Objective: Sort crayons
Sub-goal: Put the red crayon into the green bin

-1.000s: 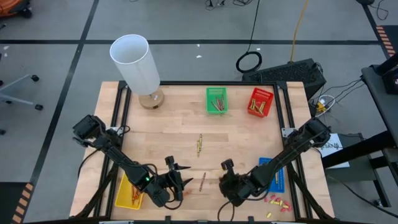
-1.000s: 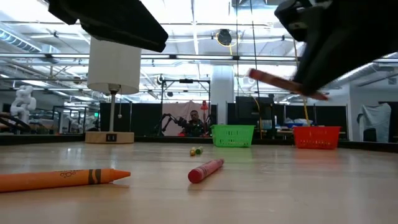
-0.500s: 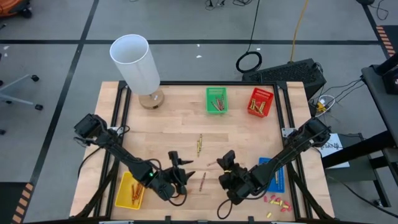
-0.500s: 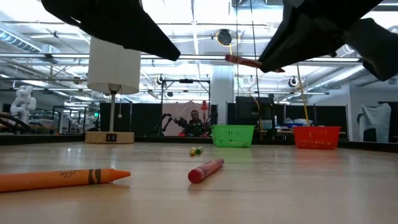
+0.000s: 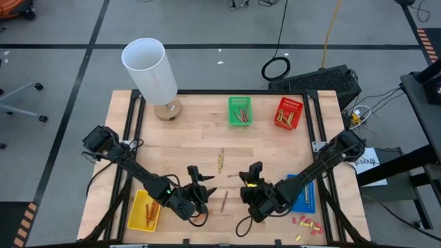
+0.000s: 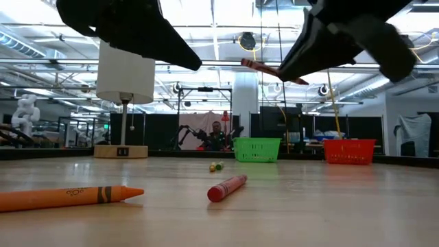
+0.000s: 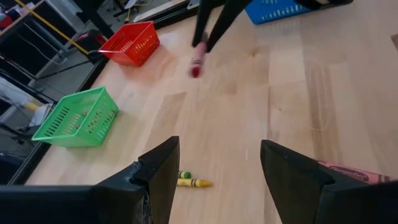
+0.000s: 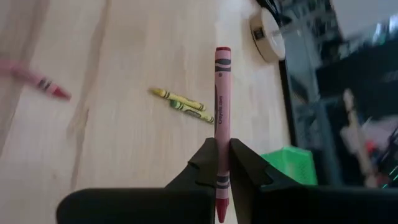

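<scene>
Right wrist view only: right gripper (image 8: 222, 163) clamped narrow on a red crayon (image 8: 222, 112), long axis in line with the fingers, free end projecting forward over the table (image 8: 118, 143).

Low view only: same crayon (image 6: 264, 68) held well above the tabletop, tilted; orange crayon (image 6: 68, 197) lying flat at near left, another red crayon (image 6: 227, 187) flat near centre.

High view: left gripper (image 5: 200, 184) spread wide, holding nothing, near centre-front. Yellow and green crayon pair (image 5: 221, 160) at mid-table, long axis near-to-far. Green basket (image 5: 240, 111) and red basket (image 5: 289, 113) at far side, yellow basket (image 5: 138, 210) near left, blue basket (image 5: 303, 196) near right.
</scene>
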Controlling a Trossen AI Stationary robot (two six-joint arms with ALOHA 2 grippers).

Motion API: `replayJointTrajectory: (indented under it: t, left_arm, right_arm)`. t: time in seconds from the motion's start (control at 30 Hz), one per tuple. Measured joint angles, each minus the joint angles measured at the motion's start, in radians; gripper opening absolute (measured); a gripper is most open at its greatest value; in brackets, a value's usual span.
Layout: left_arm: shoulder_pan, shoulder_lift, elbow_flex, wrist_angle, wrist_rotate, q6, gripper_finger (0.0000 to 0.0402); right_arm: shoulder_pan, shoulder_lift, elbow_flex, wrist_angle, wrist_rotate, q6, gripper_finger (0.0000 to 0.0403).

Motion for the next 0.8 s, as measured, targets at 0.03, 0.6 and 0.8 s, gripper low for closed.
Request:
replayJointTrajectory:
  t: [0.03, 0.6, 0.8]
  left_arm:
    - [-0.001, 0.0, 0.0, 0.0, 0.0, -0.001, 0.0222]
    - [0.011, 0.0, 0.0, 0.0, -0.002, 0.004, 0.0222]
    - [0.009, 0.0, 0.0, 0.0, -0.012, 0.004, 0.0222]
  right_arm:
    - [-0.006, 0.0, 0.0, 0.0, -0.001, 0.046, 0.0006]
    - [-0.097, 0.0, 0.0, 0.043, -0.209, 0.34, 0.0006]
    - [-0.126, -0.009, 0.001, 0.052, -0.118, 0.258, 0.0006]
